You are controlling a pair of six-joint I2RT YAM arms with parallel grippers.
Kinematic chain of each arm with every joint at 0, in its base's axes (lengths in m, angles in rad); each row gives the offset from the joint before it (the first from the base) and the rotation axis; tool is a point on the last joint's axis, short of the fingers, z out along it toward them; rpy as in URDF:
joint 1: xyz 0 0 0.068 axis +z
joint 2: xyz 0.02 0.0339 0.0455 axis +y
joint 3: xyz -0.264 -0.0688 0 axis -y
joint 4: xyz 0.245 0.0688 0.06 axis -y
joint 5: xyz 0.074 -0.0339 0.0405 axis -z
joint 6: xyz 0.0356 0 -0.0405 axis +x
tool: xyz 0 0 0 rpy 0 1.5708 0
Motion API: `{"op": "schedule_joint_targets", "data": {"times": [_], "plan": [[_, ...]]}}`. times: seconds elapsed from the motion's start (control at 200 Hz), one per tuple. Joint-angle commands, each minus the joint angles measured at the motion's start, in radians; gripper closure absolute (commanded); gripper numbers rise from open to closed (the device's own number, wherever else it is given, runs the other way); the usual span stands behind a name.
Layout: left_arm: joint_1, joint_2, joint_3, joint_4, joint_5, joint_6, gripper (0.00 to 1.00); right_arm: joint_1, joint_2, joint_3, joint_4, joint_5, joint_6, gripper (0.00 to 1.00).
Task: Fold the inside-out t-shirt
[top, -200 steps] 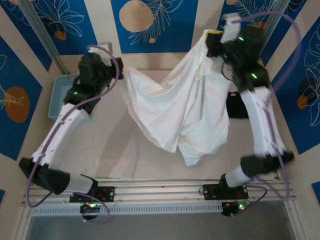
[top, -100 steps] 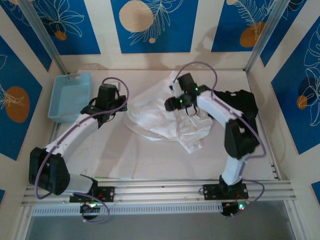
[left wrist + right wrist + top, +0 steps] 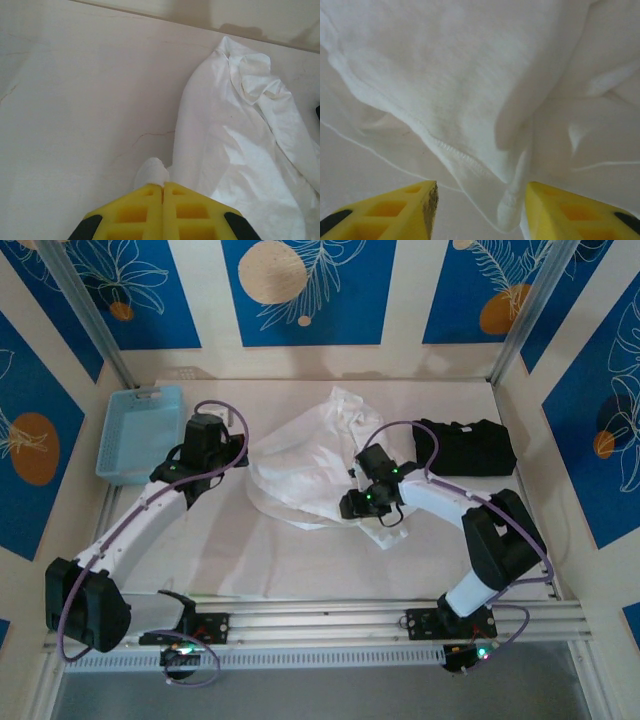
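The inside-out t-shirt (image 3: pixel 312 452) lies crumpled in a white heap in the middle of the table. My left gripper (image 3: pixel 243 452) is at the heap's left edge. In the left wrist view its yellow jaws (image 3: pixel 163 187) are pressed together on a small tuft of the t-shirt (image 3: pixel 152 172), with the rest of the cloth (image 3: pixel 240 145) spreading to the right. My right gripper (image 3: pixel 352 510) sits low over the shirt's near right part. Its fingers (image 3: pixel 415 206) stand apart, and a stitched hem corner (image 3: pixel 509 209) hangs loose between them.
A blue basket (image 3: pixel 138 432) stands at the far left. A black folded garment (image 3: pixel 466 448) lies at the far right, just beyond the right arm. Bare table (image 3: pixel 240 550) stretches between the shirt and the near rail.
A second ago both arms held the shirt stretched high in the air. They have come down and the shirt now lies on the table. The right gripper has let go and moved nearer.
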State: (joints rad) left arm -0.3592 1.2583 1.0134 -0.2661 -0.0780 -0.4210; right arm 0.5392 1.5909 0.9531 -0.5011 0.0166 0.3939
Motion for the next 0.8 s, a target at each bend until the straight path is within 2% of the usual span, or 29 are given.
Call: {"op": "schedule_joint_targets", "data": {"times": [0.0,0.12,0.285,0.56,0.605,0.715,0.795], "plan": [[0.011,-0.014,-0.009,0.030,0.019,-0.015,1.00,-0.010,0.029,-0.012,0.023,0.012,0.028,0.56],[0.011,-0.013,-0.008,0.030,0.017,-0.011,1.00,-0.012,0.043,-0.012,0.039,-0.011,0.034,0.70],[0.012,-0.016,-0.009,0.029,0.010,-0.011,1.00,-0.017,0.030,-0.010,0.021,0.012,0.026,0.83],[0.012,-0.022,-0.010,0.028,0.012,-0.012,1.00,-0.027,0.042,-0.034,0.032,0.011,0.027,0.78],[0.012,-0.024,-0.011,0.027,0.011,-0.013,1.00,-0.026,0.050,-0.034,0.043,-0.005,0.030,0.82],[0.014,-0.032,0.002,0.009,0.004,-0.009,1.00,-0.031,0.008,-0.014,0.034,-0.029,0.018,1.00],[0.018,-0.049,0.031,-0.019,-0.013,0.003,1.00,-0.055,-0.105,0.026,0.002,-0.065,0.006,1.00]]}}
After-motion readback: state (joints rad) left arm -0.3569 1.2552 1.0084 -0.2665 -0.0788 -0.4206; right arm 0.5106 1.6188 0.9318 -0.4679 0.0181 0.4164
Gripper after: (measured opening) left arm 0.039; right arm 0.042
